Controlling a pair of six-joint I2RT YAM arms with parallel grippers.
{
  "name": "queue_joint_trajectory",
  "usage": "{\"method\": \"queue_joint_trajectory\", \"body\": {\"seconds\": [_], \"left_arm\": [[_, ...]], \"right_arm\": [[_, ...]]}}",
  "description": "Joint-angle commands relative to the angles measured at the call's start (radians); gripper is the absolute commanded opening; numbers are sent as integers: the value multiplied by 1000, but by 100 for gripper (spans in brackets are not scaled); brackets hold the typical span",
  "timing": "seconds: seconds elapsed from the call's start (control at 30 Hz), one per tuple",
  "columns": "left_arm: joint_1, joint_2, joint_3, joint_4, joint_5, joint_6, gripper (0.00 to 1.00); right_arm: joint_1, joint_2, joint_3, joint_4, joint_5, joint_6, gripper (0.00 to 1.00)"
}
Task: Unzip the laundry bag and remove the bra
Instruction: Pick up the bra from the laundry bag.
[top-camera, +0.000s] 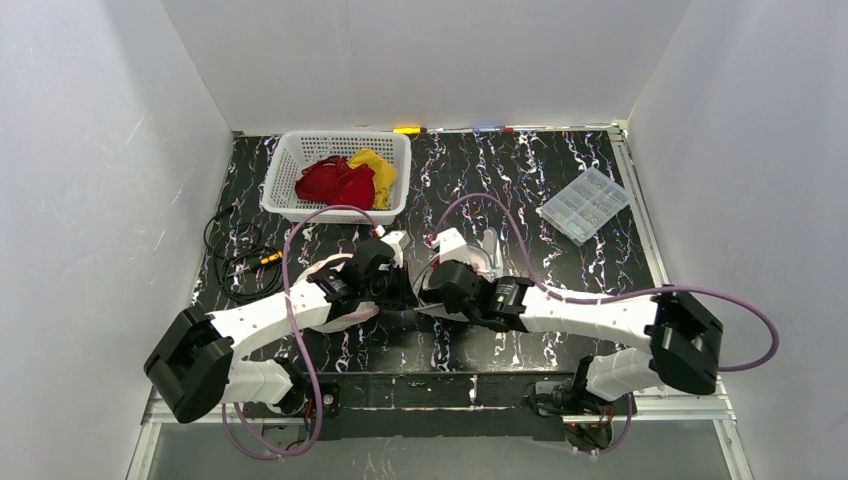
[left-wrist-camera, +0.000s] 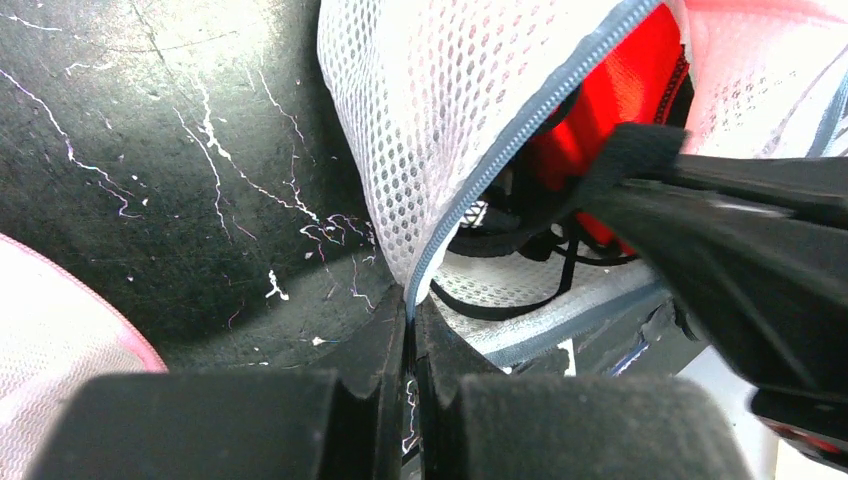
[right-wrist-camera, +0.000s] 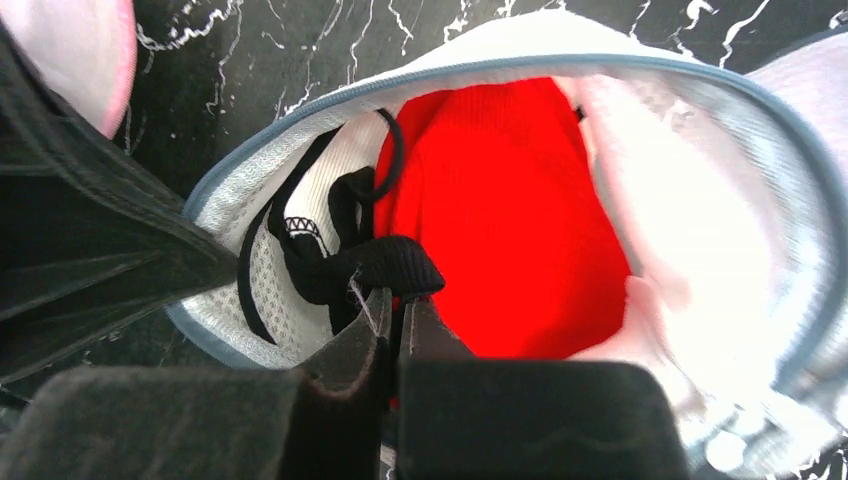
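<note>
Two grips are working on the desk (top-camera: 520, 180): the left claw (left-wrist-camera: 410, 330) is pinching the unzipped laundry bag (left-wrist-camera: 420, 120) rim while the right claw (right-wrist-camera: 392, 300) is nipping a black strap (right-wrist-camera: 385, 265), likely the surest handhold on the soft, light bra (right-wrist-camera: 500, 200) inside.

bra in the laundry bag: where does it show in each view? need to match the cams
Top external: not in sight; only a bit of the laundry bag shows, at centre.
Left wrist: bra upper right, red, inside the open bag.
Right wrist: bra centre, filling the bag's mouth.
Shared landmark: the white mesh laundry bag.
</note>
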Motion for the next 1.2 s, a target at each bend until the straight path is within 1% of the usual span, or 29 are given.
{"method": "queue_joint_trajectory", "body": {"seconds": [0.0, 0.17, 0.4, 0.53, 0.77, 0.9, 1.1, 1.17], "left_arm": [[-5, -15, -2, -23, -7, 0, 0], [-5, -3, 15, -34, -14, -3, 0], [-5, 22, 41, -44, -21, -7, 0], [-5, 38, 65, -53, -21, -16, 0], [-5, 55, 130, -65, 3, -32, 0], [-5, 57, 173, -79, 2, -30, 0], [-5, 81, 229, -103, -3, -30, 0], [-5, 90, 237, -112, -10, -32, 0]], "right_arm": [[-2, -96, -5, -22, 46, 1, 1], [-1, -197, -33, -15, 8, -7, 1], [-18, -375, -102, 60, -84, 3, 1], [-41, -453, -150, 143, -170, 16, 1], [-117, -472, -178, 225, -411, -3, 1], [-123, -471, -182, 258, -529, -40, 1], [-123, -484, -159, 291, -620, -94, 1], [-123, -500, -152, 290, -622, -104, 1]]}}
